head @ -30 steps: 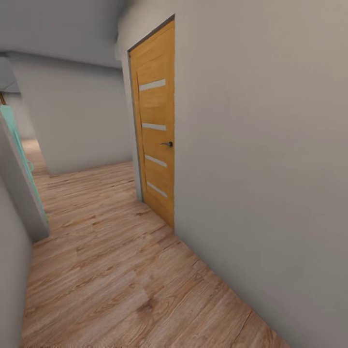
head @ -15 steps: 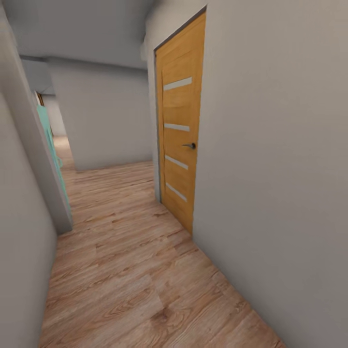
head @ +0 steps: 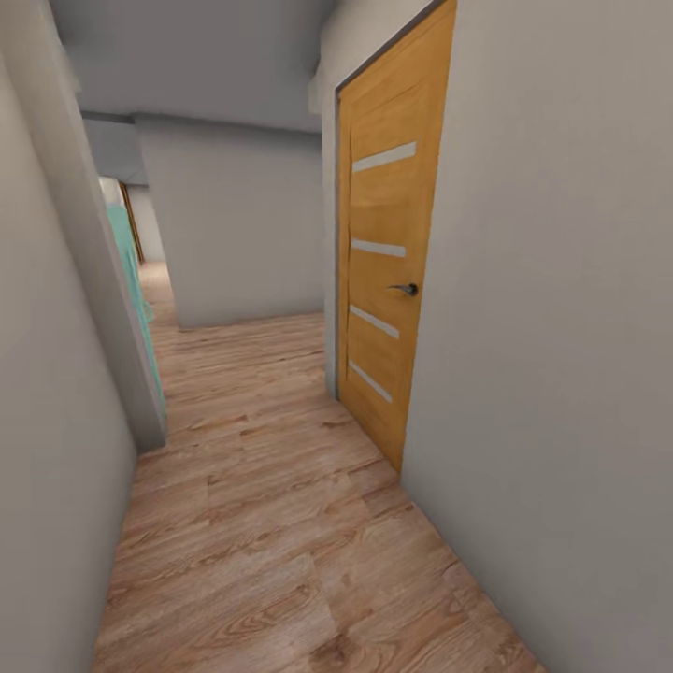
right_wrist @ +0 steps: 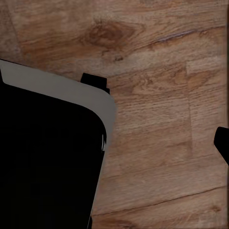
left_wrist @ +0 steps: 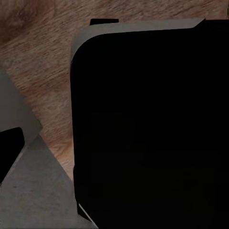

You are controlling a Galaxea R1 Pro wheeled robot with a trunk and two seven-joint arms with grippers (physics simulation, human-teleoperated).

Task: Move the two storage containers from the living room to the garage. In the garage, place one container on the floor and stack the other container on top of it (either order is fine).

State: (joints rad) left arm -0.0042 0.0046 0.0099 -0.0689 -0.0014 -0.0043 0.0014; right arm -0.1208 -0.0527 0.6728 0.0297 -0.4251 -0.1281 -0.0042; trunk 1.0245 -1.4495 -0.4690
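The two storage containers and the garage are out of view. I am in a narrow corridor with a light wood plank floor (head: 262,523). The left wrist view looks down at the robot's black, grey-rimmed base (left_wrist: 152,129) over the planks, and the right wrist view also looks down at the base (right_wrist: 47,157). A small dark shape (right_wrist: 222,142) sits at the edge of the right wrist view, and a similar dark shape (left_wrist: 9,152) lies in the left wrist view. Neither tells me how the fingers stand.
An orange wooden door (head: 388,271) with a dark handle (head: 405,289) stands shut in the grey right wall (head: 561,327). A grey wall (head: 47,374) runs close on the left, with a teal panel (head: 131,271) past its corner. A far wall (head: 238,224) closes the corridor ahead.
The whole head view has shifted: the orange door now sits further right and closer, and the left wall takes up more of the picture. The camera has moved, not the things.
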